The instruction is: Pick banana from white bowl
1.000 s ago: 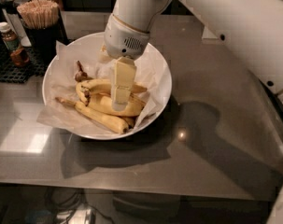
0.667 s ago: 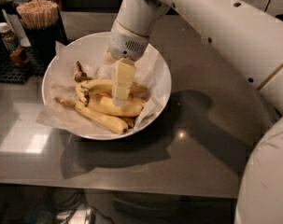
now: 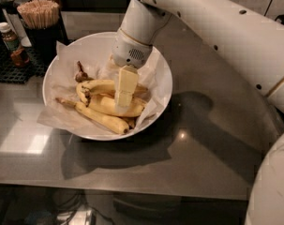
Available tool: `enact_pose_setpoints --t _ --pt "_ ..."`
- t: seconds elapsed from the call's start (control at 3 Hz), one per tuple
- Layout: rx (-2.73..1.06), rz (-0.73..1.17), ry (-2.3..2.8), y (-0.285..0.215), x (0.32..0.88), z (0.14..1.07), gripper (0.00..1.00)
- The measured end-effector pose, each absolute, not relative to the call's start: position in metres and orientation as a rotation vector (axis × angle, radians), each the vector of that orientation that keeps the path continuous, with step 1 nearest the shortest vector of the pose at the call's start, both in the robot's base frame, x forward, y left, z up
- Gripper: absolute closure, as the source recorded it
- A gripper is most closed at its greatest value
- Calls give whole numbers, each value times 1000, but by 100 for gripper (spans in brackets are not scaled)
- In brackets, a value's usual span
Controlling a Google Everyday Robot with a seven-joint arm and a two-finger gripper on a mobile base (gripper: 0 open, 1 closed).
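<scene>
The white bowl (image 3: 155,64), lined with crinkled pale paper, stands on the grey counter and holds three yellow bananas. My gripper (image 3: 124,92) reaches down from the arm's wrist (image 3: 132,41) into the middle of the bowl. It is at the thick curved banana (image 3: 101,106), touching or just above its middle. Another plump banana (image 3: 98,85) lies behind it, with a brown stem (image 3: 79,71) at the bowl's left. A slimmer, straighter banana (image 3: 97,118) lies in front. The gripper hides part of the two back bananas.
A black holder of wooden stir sticks (image 3: 40,20) and a small brown bottle (image 3: 11,43) stand on a black mat at the back left. My white arm (image 3: 226,36) spans the upper right. The glossy grey counter (image 3: 202,139) extends to the front and right.
The gripper has moved down toward the bananas in the bowl. More of the arm's upper links has come into view on the right. The bananas have not moved.
</scene>
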State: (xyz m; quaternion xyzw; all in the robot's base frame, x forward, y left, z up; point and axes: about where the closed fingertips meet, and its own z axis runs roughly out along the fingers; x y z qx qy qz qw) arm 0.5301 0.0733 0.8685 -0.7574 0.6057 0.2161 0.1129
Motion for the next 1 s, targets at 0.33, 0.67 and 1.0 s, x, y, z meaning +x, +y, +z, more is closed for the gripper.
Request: enact_pose_setpoints --t 0.33,0.67,1.0 --pt "-2222 634 1777 73 530 869 19" --pt "-2222 634 1777 73 530 869 42" --pt "-2222 634 1777 73 530 869 65"
